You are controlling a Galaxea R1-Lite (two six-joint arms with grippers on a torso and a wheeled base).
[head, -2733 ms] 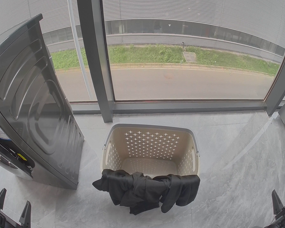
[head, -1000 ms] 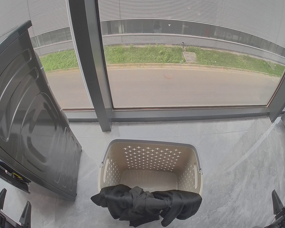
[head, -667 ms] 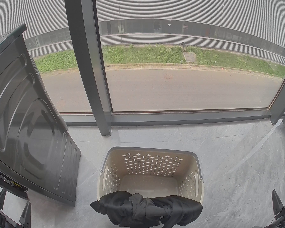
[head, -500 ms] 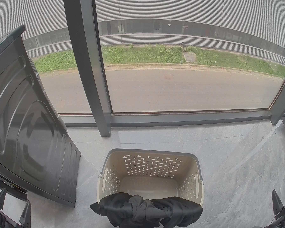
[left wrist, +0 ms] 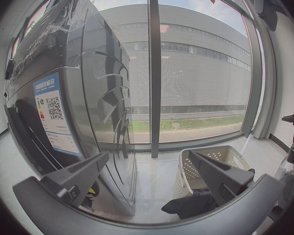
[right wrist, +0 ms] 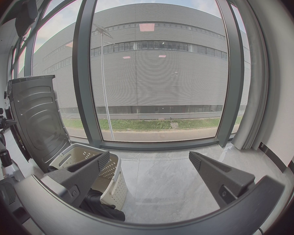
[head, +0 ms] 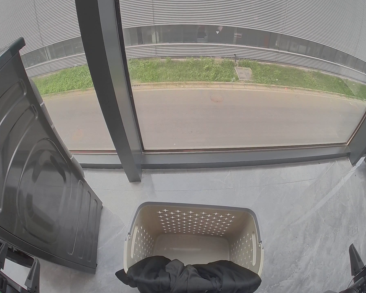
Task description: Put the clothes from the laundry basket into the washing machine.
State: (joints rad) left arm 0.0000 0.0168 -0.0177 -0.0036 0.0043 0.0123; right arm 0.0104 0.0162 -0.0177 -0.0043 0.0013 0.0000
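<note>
Sitting on the grey floor at 6 o'clock in the head view, the laundry basket carries a bundle of black clothes draped over its near rim and hanging down the outside. The washing machine stands at 9 o'clock, just beside the basket, showing its ribbed side panel. The left wrist view adds the machine's front, with a label stuck on it. The left end effector at 7 o'clock and the right end effector at 5 o'clock both have their fingers spread wide, holding nothing. Against 2.7 s ago the whole head picture has shifted, so the camera has moved. Basket and window lie lower in it, while the clothes keep their place on the rim.
</note>
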